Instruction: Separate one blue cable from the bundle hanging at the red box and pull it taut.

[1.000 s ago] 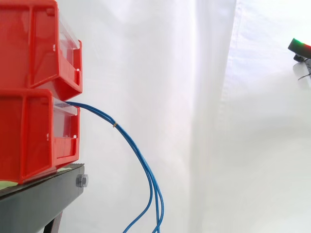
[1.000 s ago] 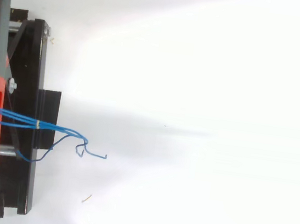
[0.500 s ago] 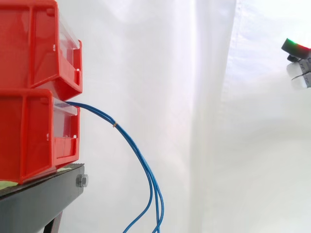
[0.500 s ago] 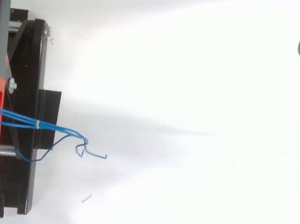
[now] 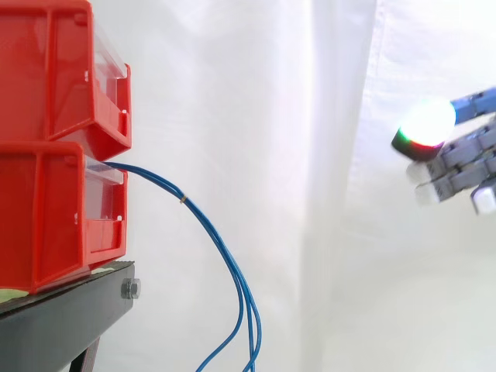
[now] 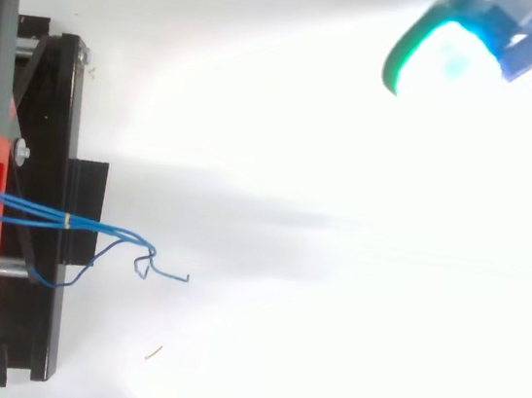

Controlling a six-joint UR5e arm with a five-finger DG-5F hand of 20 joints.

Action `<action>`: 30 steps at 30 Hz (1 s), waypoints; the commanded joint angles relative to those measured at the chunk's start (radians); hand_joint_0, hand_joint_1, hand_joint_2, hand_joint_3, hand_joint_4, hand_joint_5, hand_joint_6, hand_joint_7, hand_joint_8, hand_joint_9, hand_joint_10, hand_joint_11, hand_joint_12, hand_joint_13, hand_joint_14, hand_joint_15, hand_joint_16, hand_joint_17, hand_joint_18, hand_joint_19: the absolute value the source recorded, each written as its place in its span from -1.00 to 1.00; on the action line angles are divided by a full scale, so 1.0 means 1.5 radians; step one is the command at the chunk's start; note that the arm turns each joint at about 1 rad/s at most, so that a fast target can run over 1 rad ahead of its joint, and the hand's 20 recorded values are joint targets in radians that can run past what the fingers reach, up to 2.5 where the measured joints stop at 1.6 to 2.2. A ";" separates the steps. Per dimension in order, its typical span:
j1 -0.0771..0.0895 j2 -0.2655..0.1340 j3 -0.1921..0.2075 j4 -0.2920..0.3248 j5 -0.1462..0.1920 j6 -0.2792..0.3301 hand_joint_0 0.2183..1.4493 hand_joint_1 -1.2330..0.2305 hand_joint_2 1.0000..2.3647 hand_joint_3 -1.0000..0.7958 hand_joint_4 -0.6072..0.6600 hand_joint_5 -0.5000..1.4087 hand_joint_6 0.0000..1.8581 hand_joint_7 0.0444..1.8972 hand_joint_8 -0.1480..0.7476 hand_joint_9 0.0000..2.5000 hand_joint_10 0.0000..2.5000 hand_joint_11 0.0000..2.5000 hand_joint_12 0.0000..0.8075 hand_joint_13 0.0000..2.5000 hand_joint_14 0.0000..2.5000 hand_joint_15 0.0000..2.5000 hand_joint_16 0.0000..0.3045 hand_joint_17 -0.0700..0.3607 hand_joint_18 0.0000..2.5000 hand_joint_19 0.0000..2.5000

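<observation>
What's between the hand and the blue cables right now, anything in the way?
Nothing. In the side view the stretch from the hand to the blue cables is bare, just white curtain behind; the top view agrees.

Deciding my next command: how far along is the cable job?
Done: nothing yet; the blue cables hang slack from the lower red bin, bound together by a tie. In hand: the hand, open and empty, is at the side view's right edge, apart from them. Left: reach in, separate one cable, pull it taut.
</observation>
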 commanded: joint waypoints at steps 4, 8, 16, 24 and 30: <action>0.008 -0.043 0.000 0.062 0.035 0.000 -0.47 -0.14 -1.00 -0.44 0.34 -0.72 -0.46 -0.29 0.03 -0.75 -1.00 -0.98 -0.05 -0.76 -1.00 -0.92 -0.65 -0.11 -0.61 -0.65; 0.014 -0.072 0.000 0.085 0.046 0.000 -0.47 -0.14 -1.00 -0.44 0.34 -0.72 -0.46 -0.29 0.03 -0.75 -1.00 -0.97 -0.05 -0.76 -1.00 -0.93 -0.65 -0.11 -0.60 -0.65; 0.026 -0.115 0.001 0.158 0.070 0.000 -0.47 -0.14 -1.00 -0.44 0.34 -0.72 -0.46 -0.29 0.03 -0.75 -1.00 -0.98 -0.05 -0.76 -1.00 -0.92 -0.65 -0.12 -0.60 -0.66; 0.044 -0.134 0.002 0.174 0.094 -0.014 -0.47 -0.14 -1.00 -0.44 0.34 -0.72 -0.46 -0.29 0.03 -0.75 -1.00 -0.98 -0.05 -0.75 -1.00 -0.92 -0.65 -0.13 -0.59 -0.66; 0.047 -0.176 0.024 0.202 0.093 -0.002 -0.47 -0.14 -1.00 -0.44 0.35 -0.72 -0.46 -0.29 0.03 -0.75 -1.00 -0.98 -0.05 -0.74 -1.00 -0.91 -0.66 -0.13 -0.59 -0.66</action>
